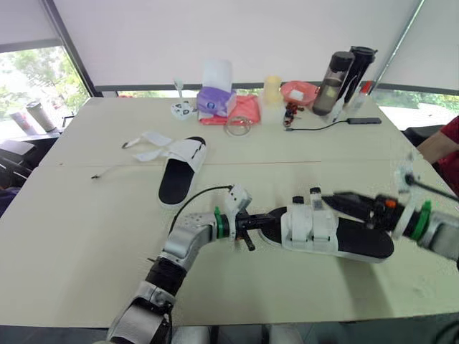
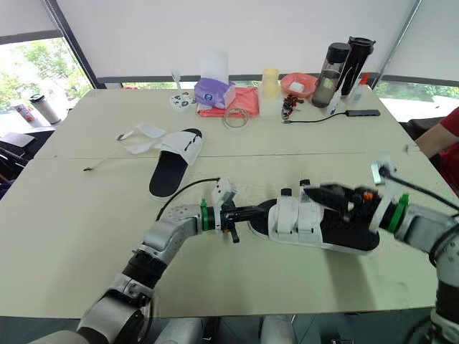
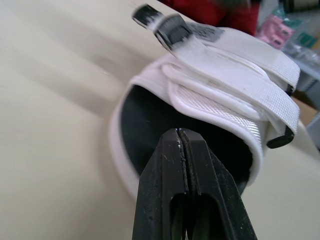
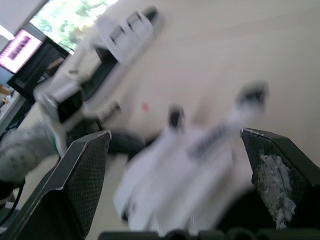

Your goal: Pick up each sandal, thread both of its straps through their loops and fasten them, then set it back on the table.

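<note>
A black-soled sandal (image 1: 358, 242) with white straps (image 1: 310, 228) lies on the table near the front edge. My left gripper (image 1: 271, 220) is shut, and its tips (image 3: 180, 132) rest against the sandal's toe opening. My right gripper (image 1: 328, 201) hovers just above the sandal's heel side, pointing at the straps, with its fingers (image 4: 85, 170) spread open and nothing between them. A second sandal (image 1: 182, 170) lies farther back on the left, its white straps (image 1: 154, 143) undone and spread out on the table.
Along the far edge stand a purple box (image 1: 213, 100), a pink cloth (image 1: 244, 109), a tape roll (image 1: 239, 125), a red bowl (image 1: 299, 92), two dark bottles (image 1: 343, 77) and a black cable (image 1: 323, 127). A person's red sleeve (image 1: 450, 147) is at the right edge.
</note>
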Robot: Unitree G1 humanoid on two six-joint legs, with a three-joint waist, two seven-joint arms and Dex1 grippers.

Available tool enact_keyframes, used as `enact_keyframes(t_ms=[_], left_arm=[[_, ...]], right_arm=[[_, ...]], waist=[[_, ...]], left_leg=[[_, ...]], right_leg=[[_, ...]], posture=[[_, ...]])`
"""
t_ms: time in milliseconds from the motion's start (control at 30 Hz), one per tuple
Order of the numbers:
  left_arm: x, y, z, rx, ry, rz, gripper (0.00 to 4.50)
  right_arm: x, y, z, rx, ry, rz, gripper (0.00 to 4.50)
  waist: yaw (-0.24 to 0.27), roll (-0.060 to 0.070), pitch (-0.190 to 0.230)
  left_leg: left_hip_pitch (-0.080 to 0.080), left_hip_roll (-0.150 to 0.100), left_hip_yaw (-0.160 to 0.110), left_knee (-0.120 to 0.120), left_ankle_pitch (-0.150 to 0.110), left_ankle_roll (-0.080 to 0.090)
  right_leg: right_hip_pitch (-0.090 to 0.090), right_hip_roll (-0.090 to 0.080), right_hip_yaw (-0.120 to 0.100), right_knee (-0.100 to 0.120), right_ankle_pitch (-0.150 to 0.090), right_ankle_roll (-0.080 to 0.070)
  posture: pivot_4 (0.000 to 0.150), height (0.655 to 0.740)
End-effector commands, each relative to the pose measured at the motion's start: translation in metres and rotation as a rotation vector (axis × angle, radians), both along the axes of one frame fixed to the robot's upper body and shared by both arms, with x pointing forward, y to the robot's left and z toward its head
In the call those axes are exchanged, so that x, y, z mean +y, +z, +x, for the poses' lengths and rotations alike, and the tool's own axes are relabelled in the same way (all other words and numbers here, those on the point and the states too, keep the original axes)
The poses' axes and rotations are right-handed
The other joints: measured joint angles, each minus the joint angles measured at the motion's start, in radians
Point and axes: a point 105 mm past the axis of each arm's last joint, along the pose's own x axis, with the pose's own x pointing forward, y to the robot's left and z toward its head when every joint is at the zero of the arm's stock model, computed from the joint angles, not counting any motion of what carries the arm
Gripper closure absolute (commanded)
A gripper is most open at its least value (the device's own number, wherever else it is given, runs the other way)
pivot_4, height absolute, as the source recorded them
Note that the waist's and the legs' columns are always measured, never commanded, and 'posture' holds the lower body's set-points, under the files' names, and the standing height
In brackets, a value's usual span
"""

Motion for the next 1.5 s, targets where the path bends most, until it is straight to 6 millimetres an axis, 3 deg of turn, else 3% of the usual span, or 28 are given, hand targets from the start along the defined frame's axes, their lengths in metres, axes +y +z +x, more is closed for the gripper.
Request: enact_keyframes(t_ms=[33, 133, 233, 400, 500, 667, 933, 1033, 1267, 1433, 1500], left_arm=[[0.009, 0.021, -0.008, -0.055, -0.027, -0.027, 4.50], [0.017, 0.028, -0.015, -0.069, -0.043, -0.018, 4.50], [0.029, 0.035, -0.023, -0.087, -0.058, -0.002, 3.69], [0.051, 0.049, -0.045, -0.108, -0.097, 0.037, 1.25], [0.060, 0.055, -0.053, -0.115, -0.115, 0.063, 0.04], [0.077, 0.069, -0.055, -0.163, -0.073, 0.116, 0.04], [0.089, 0.073, -0.064, -0.164, -0.071, 0.168, 0.04], [0.090, 0.069, -0.060, -0.161, -0.029, 0.167, 0.00], [0.089, 0.066, -0.060, -0.159, -0.020, 0.164, 0.00], [0.089, 0.063, -0.059, -0.158, -0.015, 0.164, 0.00], [0.088, 0.061, -0.058, -0.154, -0.011, 0.161, 0.00]], right_arm=[[-0.002, 0.009, -0.011, 0.003, 0.005, 0.017, 0.06], [-0.001, 0.004, -0.018, 0.030, 0.013, 0.008, 0.06], [-0.002, -0.001, -0.023, 0.040, 0.010, 0.004, 0.00], [0.000, -0.008, -0.029, 0.070, 0.023, 0.009, 0.00], [0.005, -0.008, -0.026, 0.079, 0.040, 0.054, 0.00], [0.013, -0.002, -0.011, 0.077, 0.067, 0.174, 0.00], [0.031, -0.009, 0.004, 0.136, 0.155, 0.192, 0.00], [0.035, -0.009, 0.011, 0.131, 0.175, 0.181, 0.91], [0.038, -0.010, 0.009, 0.139, 0.212, 0.168, 4.47], [0.033, 0.005, 0.014, 0.050, 0.162, 0.191, 4.47], [0.015, 0.026, 0.034, -0.078, -0.001, 0.237, 4.47]], waist=[[-0.001, 0.003, 0.000], [0.005, 0.003, 0.000], [0.006, 0.003, 0.000], [0.004, 0.004, 0.001], [0.005, 0.004, 0.001], [0.003, 0.005, 0.001], [0.001, 0.005, 0.002], [0.001, 0.006, 0.003], [0.005, 0.006, 0.003], [0.006, 0.006, 0.003], [0.006, 0.006, 0.003]], left_leg=[[0.000, 0.000, 0.000, 0.000, 0.000, 0.000], [0.000, 0.000, 0.000, 0.000, 0.000, 0.000], [-0.001, 0.000, 0.000, 0.000, 0.000, 0.000], [-0.001, 0.001, 0.001, -0.001, 0.000, 0.000], [-0.001, 0.001, 0.001, 0.000, 0.000, 0.000], [-0.001, 0.001, 0.001, 0.000, -0.002, -0.002], [-0.002, 0.001, 0.001, -0.001, 0.000, 0.000], [-0.002, 0.001, 0.001, -0.001, 0.000, 0.000], [-0.006, 0.001, 0.001, -0.001, 0.000, 0.000], [-0.007, 0.001, 0.001, -0.001, 0.000, 0.000], [-0.007, 0.001, 0.001, -0.001, 0.000, 0.000]], right_leg=[[0.000, 0.000, 0.000, 0.000, 0.000, 0.000], [0.000, 0.000, 0.000, 0.000, 0.000, 0.000], [0.000, 0.000, 0.000, 0.000, 0.000, 0.000], [-0.001, 0.000, 0.000, -0.001, 0.000, -0.001], [-0.001, 0.000, 0.000, -0.001, 0.000, -0.001], [-0.001, 0.000, 0.000, -0.001, 0.000, -0.001], [-0.002, 0.000, 0.000, -0.002, 0.000, -0.001], [-0.002, 0.000, 0.000, -0.002, 0.000, -0.001], [-0.006, 0.000, 0.000, -0.002, 0.000, -0.001], [-0.006, 0.000, 0.000, -0.002, 0.000, -0.001], [-0.006, 0.000, 0.000, -0.002, 0.000, -0.001]], posture=[[0.150, 0.7400], [0.150, 0.7400], [0.150, 0.7400], [0.150, 0.7400], [0.150, 0.7400], [0.150, 0.7400], [0.150, 0.7400], [0.150, 0.7400], [0.150, 0.7400], [0.150, 0.7400], [0.150, 0.7400]])
